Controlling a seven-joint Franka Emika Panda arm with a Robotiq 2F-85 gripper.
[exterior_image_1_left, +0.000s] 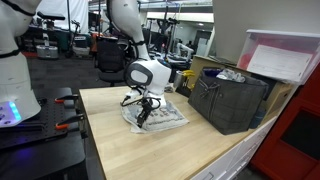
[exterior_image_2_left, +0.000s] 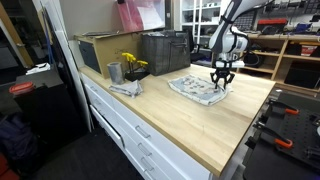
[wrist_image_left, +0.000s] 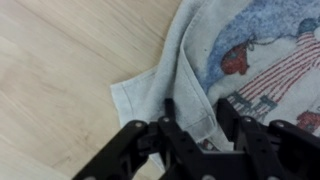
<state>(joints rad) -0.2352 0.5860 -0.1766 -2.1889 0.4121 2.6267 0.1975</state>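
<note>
Two cloths lie on the counter (wrist_image_left: 60, 60). At lower centre of the wrist view the printed one's edge fold sits between the half-closed claw (wrist_image_left: 195, 110) fingers; whether they pinch it, I cannot tell.

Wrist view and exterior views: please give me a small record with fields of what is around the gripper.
gripper: down at the cloth, a finger on each side of a raised fold; a firm grip cannot be confirmed
cloth: pale grey with a red and blue print, rumpled, lying on the table
table: light wood
bag: dark, on the table beside the cloth, not touching it
flowers: yellow, by the bag in an exterior view
</note>
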